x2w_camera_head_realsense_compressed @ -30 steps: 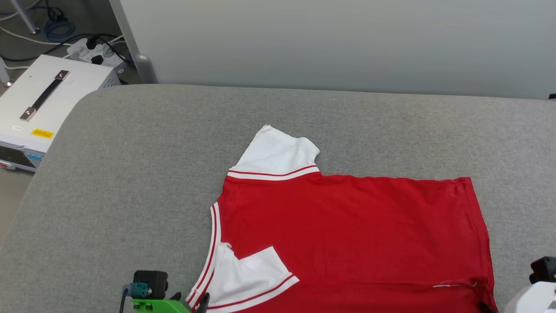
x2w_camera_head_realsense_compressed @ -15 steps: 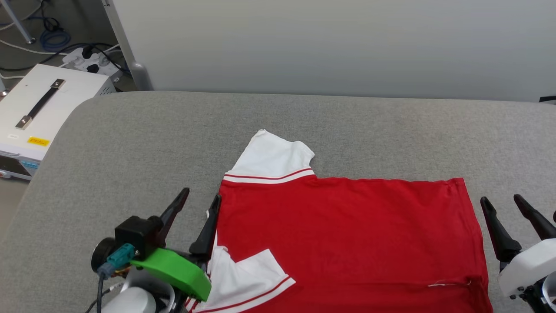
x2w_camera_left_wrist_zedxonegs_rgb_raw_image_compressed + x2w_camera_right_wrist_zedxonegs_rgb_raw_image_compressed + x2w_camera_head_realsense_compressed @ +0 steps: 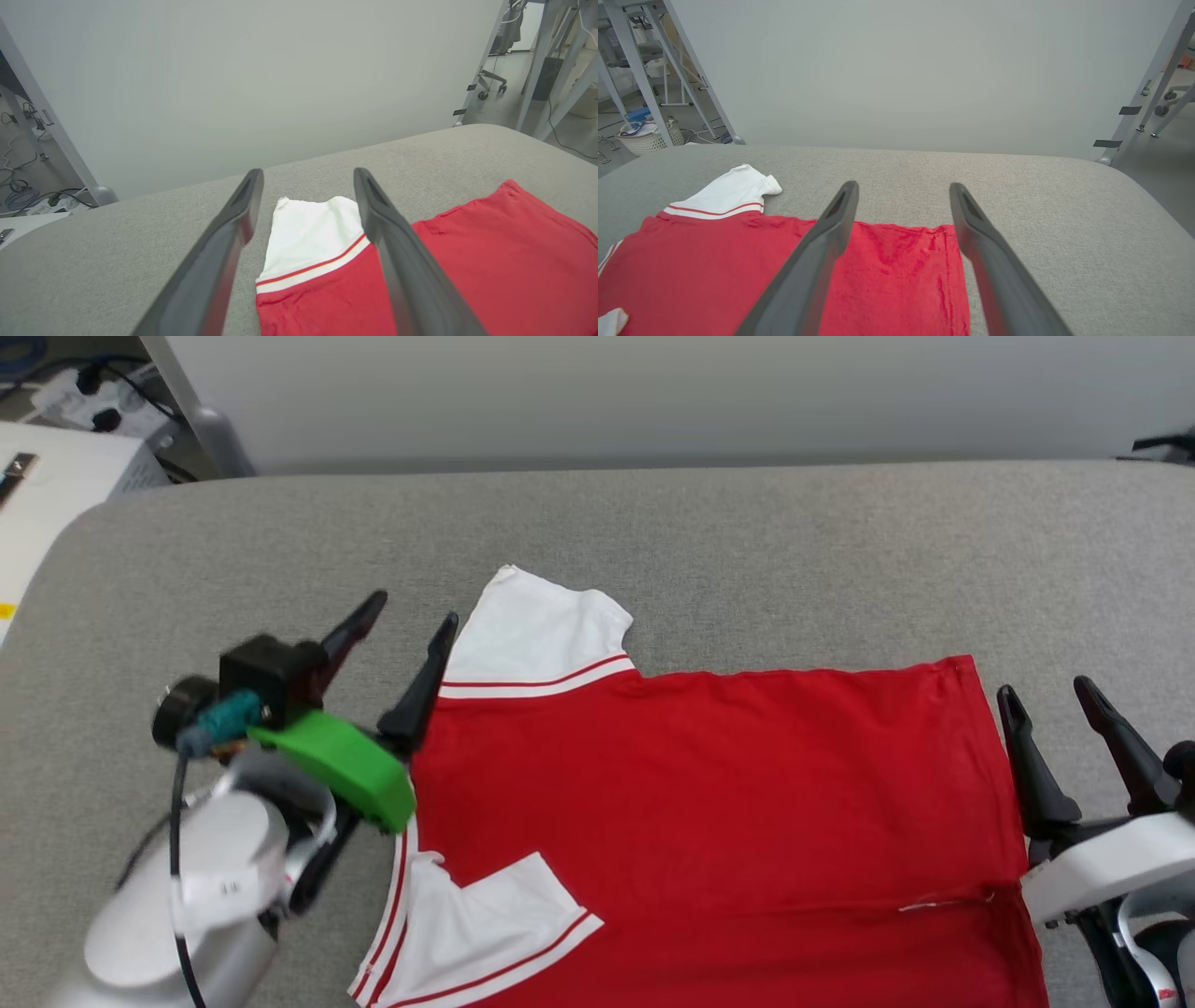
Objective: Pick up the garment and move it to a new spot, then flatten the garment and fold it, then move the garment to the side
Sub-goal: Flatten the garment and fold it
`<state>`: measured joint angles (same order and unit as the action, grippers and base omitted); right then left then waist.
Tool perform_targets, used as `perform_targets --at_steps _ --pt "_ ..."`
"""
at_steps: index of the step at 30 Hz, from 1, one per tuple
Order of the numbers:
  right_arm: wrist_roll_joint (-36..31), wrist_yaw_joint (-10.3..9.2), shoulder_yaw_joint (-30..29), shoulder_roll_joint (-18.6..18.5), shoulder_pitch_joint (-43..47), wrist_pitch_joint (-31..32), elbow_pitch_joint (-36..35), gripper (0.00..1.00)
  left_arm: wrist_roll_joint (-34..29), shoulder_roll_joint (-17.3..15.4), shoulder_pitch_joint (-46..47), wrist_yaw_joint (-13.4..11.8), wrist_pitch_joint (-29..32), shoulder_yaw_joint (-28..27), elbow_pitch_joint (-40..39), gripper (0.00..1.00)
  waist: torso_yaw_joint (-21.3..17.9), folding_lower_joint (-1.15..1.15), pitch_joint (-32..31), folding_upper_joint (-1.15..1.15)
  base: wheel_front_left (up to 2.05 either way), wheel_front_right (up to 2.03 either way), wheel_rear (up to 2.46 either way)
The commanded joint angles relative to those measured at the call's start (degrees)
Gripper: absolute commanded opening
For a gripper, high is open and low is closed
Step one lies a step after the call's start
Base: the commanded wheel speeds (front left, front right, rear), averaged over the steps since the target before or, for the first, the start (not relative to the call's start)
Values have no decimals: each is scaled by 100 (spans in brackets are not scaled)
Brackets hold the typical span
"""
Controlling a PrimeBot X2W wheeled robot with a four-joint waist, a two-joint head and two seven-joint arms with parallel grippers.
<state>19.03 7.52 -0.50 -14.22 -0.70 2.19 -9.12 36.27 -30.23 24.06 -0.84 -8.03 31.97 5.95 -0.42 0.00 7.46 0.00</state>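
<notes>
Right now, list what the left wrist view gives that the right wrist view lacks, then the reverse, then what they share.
Left wrist view: the open left pincer and a white box's corner. Right wrist view: the open right pincer and a white basket. Shared: the red garment lying on the grey cushion, its far white sleeve, the pale wall.

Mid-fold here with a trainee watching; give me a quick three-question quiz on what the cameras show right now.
1. True or false: the left gripper is shut on the garment.
2. The near white sleeve is: A) folded onto the red body; B) spread out flat sideways; C) tucked out of sight.
3. Which gripper stands beside the far white sleeve?
Key: 1 false; 2 A; 3 left.
</notes>
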Motion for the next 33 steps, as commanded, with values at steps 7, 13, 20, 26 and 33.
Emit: perform_targets --at_steps 7,13,20,26,33 --pt "-133 -3 152 122 -425 -9 -276 100 -36 -178 1936 690 1446 405 1024 100 -613 0 1142 0 0 0 0" --pt "-128 -3 282 147 -708 -53 -267 100 212 -225 3147 822 2649 887 1951 100 -869 0 1645 0 0 0 0" --pt "-111 -3 450 199 -931 -161 -187 100 999 -294 3951 831 3938 1440 2675 100 -1105 0 2022 0 0 0 0" --pt "-109 -3 544 238 -1016 -228 -77 100 1374 -387 4224 832 4336 1624 3162 100 -1218 0 2164 0 0 0 0" --pt "-93 -3 617 251 -1074 -278 -2 100 1628 -258 4289 830 4559 1628 3822 100 -1264 0 2196 0 0 0 0"
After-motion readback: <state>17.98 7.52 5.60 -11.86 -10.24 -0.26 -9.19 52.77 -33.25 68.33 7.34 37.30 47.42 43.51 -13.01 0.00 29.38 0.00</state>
